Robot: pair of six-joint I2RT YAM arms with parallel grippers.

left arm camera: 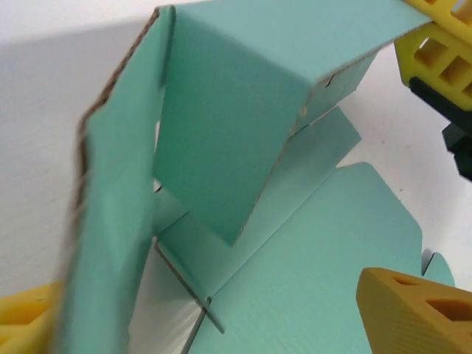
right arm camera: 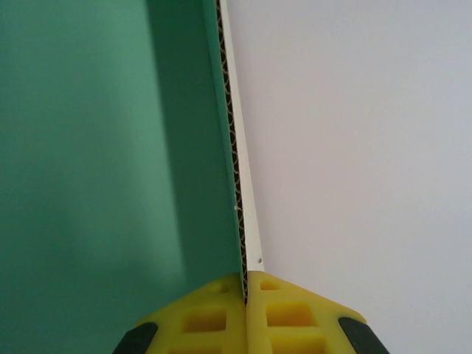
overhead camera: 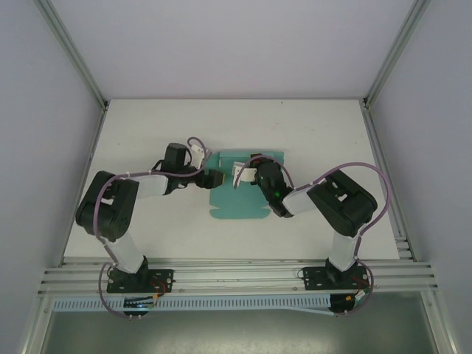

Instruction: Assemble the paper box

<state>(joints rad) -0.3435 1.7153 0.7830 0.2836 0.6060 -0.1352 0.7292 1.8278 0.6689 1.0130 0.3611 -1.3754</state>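
Both arms [overhead camera: 122,199] [overhead camera: 335,203] bent inward | right end effector [right arm camera: 245,284] pinching paper box [overhead camera: 234,206] wall

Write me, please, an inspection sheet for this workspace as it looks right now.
Surface: white table, bare around the card.
Job's things: teal paper box, partly folded; flaps raised at the far side, the near part lying flat.
Clutter: nothing seen.
Grippers: left gripper open at the box's left side; right gripper shut on the edge of a raised flap.
Cables: purple cables loop along both arms.
Surroundings: grey walls and metal rails at the near edge.
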